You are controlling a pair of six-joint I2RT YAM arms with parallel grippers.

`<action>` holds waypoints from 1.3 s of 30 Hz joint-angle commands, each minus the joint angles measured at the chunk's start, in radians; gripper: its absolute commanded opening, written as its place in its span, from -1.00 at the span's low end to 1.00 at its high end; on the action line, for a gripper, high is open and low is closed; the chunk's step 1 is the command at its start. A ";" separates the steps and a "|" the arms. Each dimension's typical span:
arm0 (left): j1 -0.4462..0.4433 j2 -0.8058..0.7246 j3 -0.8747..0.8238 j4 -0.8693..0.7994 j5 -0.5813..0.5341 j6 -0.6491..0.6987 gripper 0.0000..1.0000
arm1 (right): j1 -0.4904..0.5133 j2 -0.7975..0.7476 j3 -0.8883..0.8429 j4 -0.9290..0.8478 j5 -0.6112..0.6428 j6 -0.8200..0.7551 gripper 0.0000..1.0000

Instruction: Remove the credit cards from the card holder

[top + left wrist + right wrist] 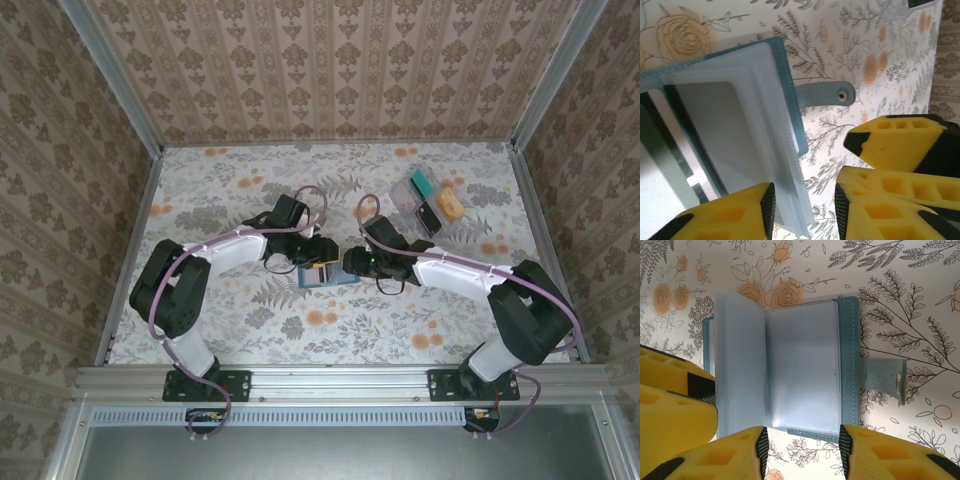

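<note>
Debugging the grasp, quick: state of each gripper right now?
Left gripper: open, straddling the card holder's page edge.
Right gripper: open, poised at the card holder.

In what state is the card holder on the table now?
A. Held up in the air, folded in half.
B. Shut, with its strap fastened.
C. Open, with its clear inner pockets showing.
C: the card holder lies open on the table with its clear pockets spread out, and its strap lies unfastened beside it.
</note>
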 commanded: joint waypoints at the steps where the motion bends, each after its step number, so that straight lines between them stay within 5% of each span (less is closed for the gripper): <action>1: 0.000 0.004 0.026 0.035 0.031 -0.024 -0.15 | -0.008 -0.049 -0.019 0.016 0.029 0.009 -0.10; 13: 0.067 -0.072 -0.088 0.047 -0.086 -0.083 0.01 | 0.007 -0.025 0.022 0.009 0.005 -0.028 -0.13; 26: 0.048 0.034 -0.046 0.042 -0.086 -0.110 -0.35 | 0.018 0.189 0.182 -0.081 -0.010 -0.013 -0.29; 39: 0.049 0.078 -0.020 0.018 -0.072 -0.097 -0.34 | 0.015 0.301 0.233 -0.119 -0.030 -0.011 -0.29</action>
